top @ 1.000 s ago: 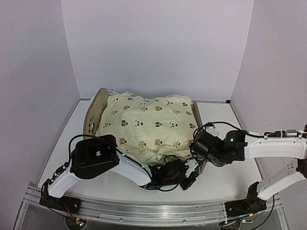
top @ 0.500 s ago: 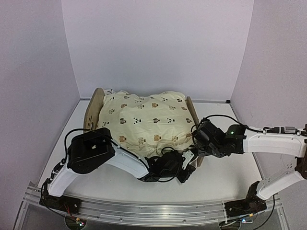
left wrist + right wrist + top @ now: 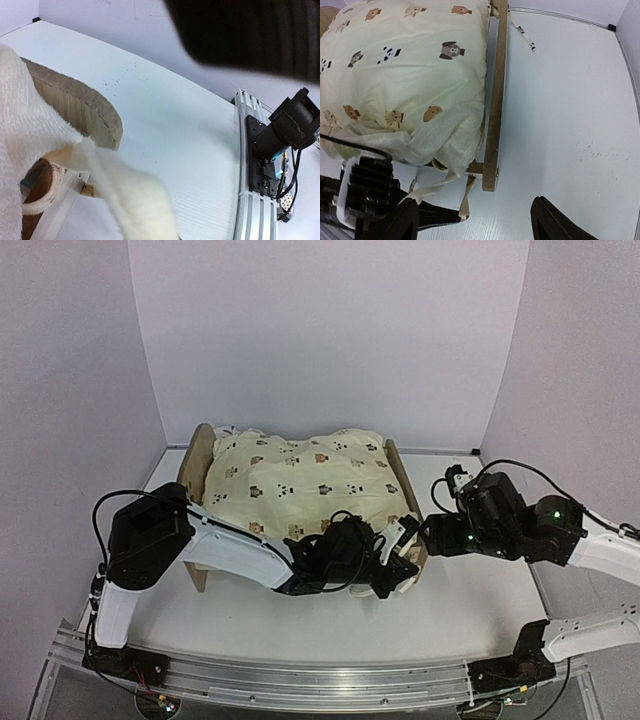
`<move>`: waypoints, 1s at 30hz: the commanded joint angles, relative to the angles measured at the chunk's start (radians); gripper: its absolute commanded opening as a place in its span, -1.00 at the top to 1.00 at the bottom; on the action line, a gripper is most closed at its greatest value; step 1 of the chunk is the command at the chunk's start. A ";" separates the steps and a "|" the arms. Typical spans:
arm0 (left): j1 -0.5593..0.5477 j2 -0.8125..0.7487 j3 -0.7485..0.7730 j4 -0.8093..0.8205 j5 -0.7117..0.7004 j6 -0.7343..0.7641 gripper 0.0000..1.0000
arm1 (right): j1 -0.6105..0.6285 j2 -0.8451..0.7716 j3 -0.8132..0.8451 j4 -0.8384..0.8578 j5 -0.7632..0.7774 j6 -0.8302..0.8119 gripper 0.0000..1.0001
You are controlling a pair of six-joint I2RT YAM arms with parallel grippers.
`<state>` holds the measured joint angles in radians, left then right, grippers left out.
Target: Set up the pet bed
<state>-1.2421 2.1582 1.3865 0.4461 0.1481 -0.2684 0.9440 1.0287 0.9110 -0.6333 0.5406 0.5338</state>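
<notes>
The pet bed [image 3: 196,458], a light plywood frame, stands mid-table under a cream animal-print quilt [image 3: 300,480]. My left gripper [image 3: 385,568] reaches across the front to the quilt's near right corner. In the left wrist view the quilt's fleecy white underside [image 3: 125,200] runs down to the jaws, beside a rounded wooden end board [image 3: 75,110]; the jaws are shut on the quilt. My right gripper [image 3: 430,535] hangs right of the bed. In the right wrist view the right gripper [image 3: 475,225] is open above the table near the bed's side rail [image 3: 495,100] and a loose fabric tie [image 3: 467,202].
White walls close in the table on the left, back and right. An aluminium rail [image 3: 320,680] with both arm bases runs along the near edge. The left arm's black wrist [image 3: 370,192] lies close to the right gripper's left finger.
My right gripper has opened and risen near the bed's near right corner. The bed and quilt have swung straighter, and the left gripper has risen at the front.
</notes>
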 commanded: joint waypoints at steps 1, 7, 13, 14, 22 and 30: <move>0.009 -0.073 0.024 -0.014 0.090 -0.022 1.00 | 0.011 -0.033 -0.064 -0.034 -0.117 0.055 -0.44; 0.010 -0.127 -0.003 -0.045 0.076 -0.019 1.00 | 0.011 -0.033 -0.172 0.005 -0.154 0.123 -0.24; 0.013 -0.126 0.003 -0.065 0.048 -0.018 1.00 | 0.011 -0.043 -0.291 0.208 -0.336 0.088 -0.17; 0.014 -0.125 0.002 -0.061 0.045 -0.024 1.00 | 0.011 -0.043 -0.308 0.251 -0.359 0.078 -0.17; 0.027 -0.128 0.002 -0.037 0.048 -0.069 1.00 | 0.011 -0.047 -0.437 0.504 -0.384 0.026 -0.08; 0.036 -0.126 -0.003 -0.026 0.053 -0.102 1.00 | 0.011 -0.094 -0.584 0.763 -0.345 0.000 0.10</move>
<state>-1.2169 2.0895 1.3811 0.3847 0.1986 -0.3436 0.9501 0.9681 0.3673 -0.0588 0.1830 0.5607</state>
